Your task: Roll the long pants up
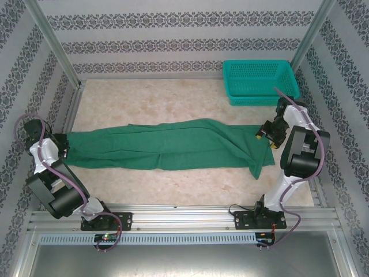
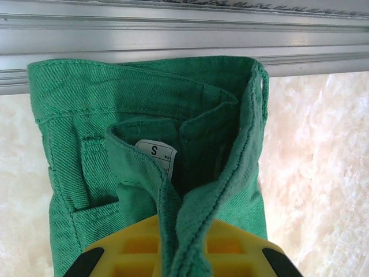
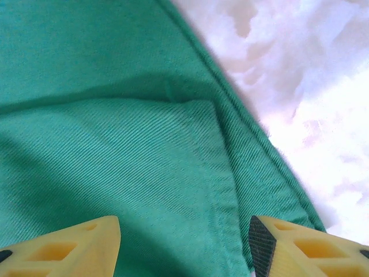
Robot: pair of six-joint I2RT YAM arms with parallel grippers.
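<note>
The long pants (image 1: 173, 144) are dark green and lie stretched left to right across the marbled table. At the left end my left gripper (image 1: 64, 148) is shut on the waistband. In the left wrist view a pinched fold of waistband (image 2: 184, 219) runs between the yellow fingers (image 2: 132, 254) of the left gripper (image 2: 181, 245), and a white size label (image 2: 154, 151) shows inside. At the right end my right gripper (image 1: 267, 136) stands open over the leg hems. In the right wrist view the right gripper (image 3: 184, 245) has its fingers (image 3: 81, 248) spread above a stitched hem (image 3: 225, 173), with nothing pinched.
A teal mesh basket (image 1: 260, 82) stands at the back right. An aluminium rail (image 2: 173, 40) runs just beyond the waistband at the table's left edge. Bare table (image 1: 150, 104) lies behind and in front of the pants. Frame posts rise at the back corners.
</note>
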